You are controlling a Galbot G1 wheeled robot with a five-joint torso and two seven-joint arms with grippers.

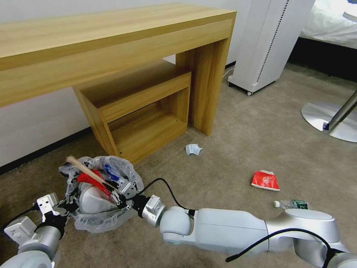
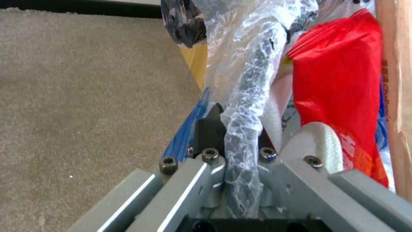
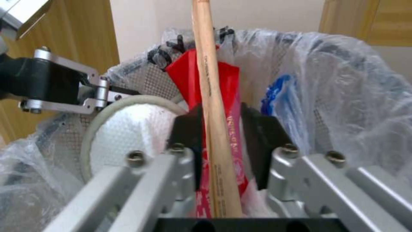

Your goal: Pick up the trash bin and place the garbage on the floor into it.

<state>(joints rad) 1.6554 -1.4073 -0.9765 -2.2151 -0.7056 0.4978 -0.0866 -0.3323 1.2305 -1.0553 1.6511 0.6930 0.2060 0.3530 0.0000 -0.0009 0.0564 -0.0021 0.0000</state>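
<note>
The left pincer (image 1: pixel 59 210) is clamped on the near-left rim of the trash bin (image 1: pixel 100 193), which sits tilted at the near left of the floor (image 1: pixel 223 156). If that thin bag-covered rim slips, I judge the bin could tip and spill. The right pincer (image 1: pixel 119 192), over the bin's mouth, is opening around the wooden stick (image 1: pixel 84 169) together with a red wrapper (image 3: pixel 227 80). Farther right, a mask (image 1: pixel 193 149), red packet (image 1: pixel 265 180) and bottle (image 1: pixel 292 204) lie on the carpet.
</note>
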